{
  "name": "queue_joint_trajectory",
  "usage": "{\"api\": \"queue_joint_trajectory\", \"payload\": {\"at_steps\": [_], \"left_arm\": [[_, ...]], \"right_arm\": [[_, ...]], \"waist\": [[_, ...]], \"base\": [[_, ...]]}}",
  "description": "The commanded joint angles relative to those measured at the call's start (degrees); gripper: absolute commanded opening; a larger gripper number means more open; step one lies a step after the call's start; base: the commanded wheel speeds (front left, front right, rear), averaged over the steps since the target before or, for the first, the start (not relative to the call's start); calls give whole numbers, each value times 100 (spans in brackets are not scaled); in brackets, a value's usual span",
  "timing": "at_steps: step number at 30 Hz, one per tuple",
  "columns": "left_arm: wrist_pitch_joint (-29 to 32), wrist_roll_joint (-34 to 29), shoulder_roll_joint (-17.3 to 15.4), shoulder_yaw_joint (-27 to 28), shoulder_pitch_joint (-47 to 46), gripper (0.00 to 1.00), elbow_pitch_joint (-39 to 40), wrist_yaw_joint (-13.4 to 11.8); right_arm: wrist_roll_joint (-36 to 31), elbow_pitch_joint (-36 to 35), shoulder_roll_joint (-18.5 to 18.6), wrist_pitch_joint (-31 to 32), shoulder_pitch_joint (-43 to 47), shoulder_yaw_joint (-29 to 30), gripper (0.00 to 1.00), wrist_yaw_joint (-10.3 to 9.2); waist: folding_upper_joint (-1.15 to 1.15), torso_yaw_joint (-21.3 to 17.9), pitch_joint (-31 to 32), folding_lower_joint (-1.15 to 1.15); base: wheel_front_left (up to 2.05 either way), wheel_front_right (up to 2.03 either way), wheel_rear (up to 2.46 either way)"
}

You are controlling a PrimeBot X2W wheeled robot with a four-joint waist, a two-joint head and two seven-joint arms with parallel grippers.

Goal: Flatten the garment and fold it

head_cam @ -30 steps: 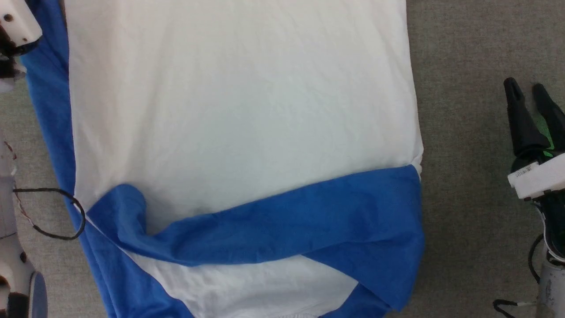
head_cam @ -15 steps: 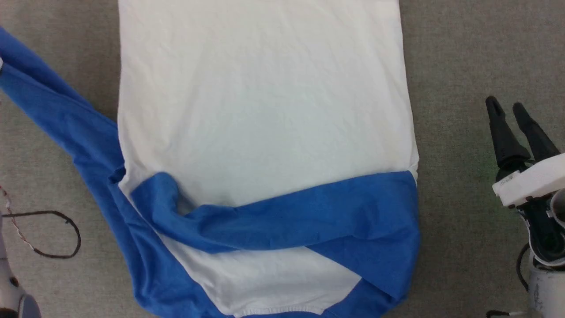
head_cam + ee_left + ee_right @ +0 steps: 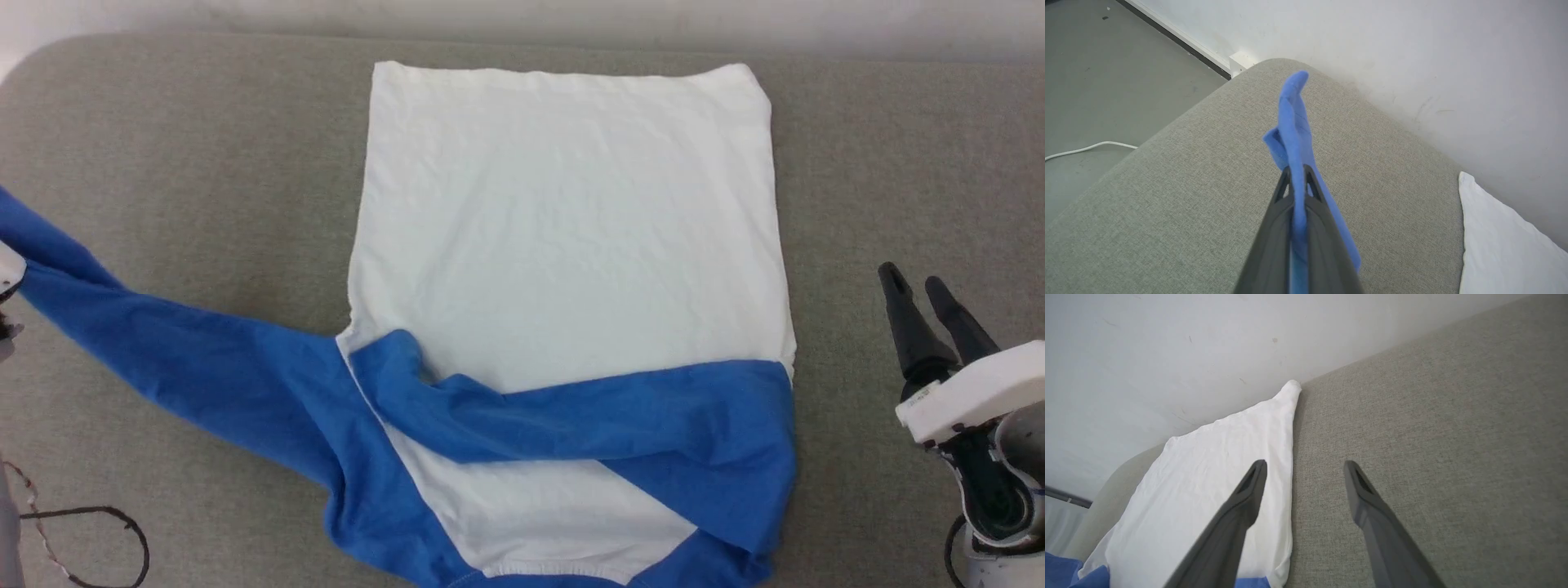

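The garment (image 3: 563, 237) lies flat on the grey surface, white body in the middle with its hem toward the wall. One blue sleeve (image 3: 620, 416) is folded across the near part of the body. The other blue sleeve (image 3: 163, 351) stretches out to the left edge of the head view. In the left wrist view my left gripper (image 3: 1297, 168) is shut on that sleeve's end (image 3: 1292, 118), which sticks up past the fingertips. My right gripper (image 3: 911, 278) is open to the right of the garment, off the cloth. Its fingers (image 3: 1241, 506) hover by the white body's edge (image 3: 1208, 473).
The grey upholstered surface (image 3: 163, 163) has a rounded far-left corner and runs up to a pale wall (image 3: 522, 16). A black cable loop (image 3: 122, 523) hangs at the lower left. Beyond the surface's edge is grey floor with a white cord (image 3: 1086, 149).
My left gripper has shut on the blue sleeve and drawn it out to the left, away from the body. The head camera has pulled back, showing more of the garment. The right gripper stays open.
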State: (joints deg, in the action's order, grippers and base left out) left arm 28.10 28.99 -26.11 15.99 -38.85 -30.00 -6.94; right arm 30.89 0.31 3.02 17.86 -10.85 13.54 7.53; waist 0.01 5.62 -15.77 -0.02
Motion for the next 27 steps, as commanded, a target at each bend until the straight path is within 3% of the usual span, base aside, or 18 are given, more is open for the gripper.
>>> {"api": "queue_joint_trajectory", "payload": {"at_steps": [1, 10, 14, 21, 27], "left_arm": [[-59, 46, -38, 35, 108, 0, 72, 79], [-192, 145, 233, -227, 455, 0, 954, 439], [-105, 156, 607, -670, 608, 0, 1586, 643], [202, 109, 1610, -1892, 932, 0, 2743, 858], [171, 245, 2218, -2957, 1114, 0, 2900, 985]], "right_arm": [[40, 20, -14, -40, 75, -15, 100, -4], [106, 127, -14, -87, 295, -51, 100, -4], [123, 163, -14, -94, 367, -57, 100, -4], [183, 220, -14, -108, 415, -139, 100, -4], [249, 278, -14, -152, 404, -242, 100, -4]], "waist": [[-1, 340, 451, 2], [-1, 390, 745, 2], [-1, 361, 830, 2], [-1, 216, 931, 2], [-1, -7, 905, 2]], "base": [[0, 0, 0], [0, 0, 0], [0, 0, 0], [0, 0, 0], [0, 0, 0]]}}
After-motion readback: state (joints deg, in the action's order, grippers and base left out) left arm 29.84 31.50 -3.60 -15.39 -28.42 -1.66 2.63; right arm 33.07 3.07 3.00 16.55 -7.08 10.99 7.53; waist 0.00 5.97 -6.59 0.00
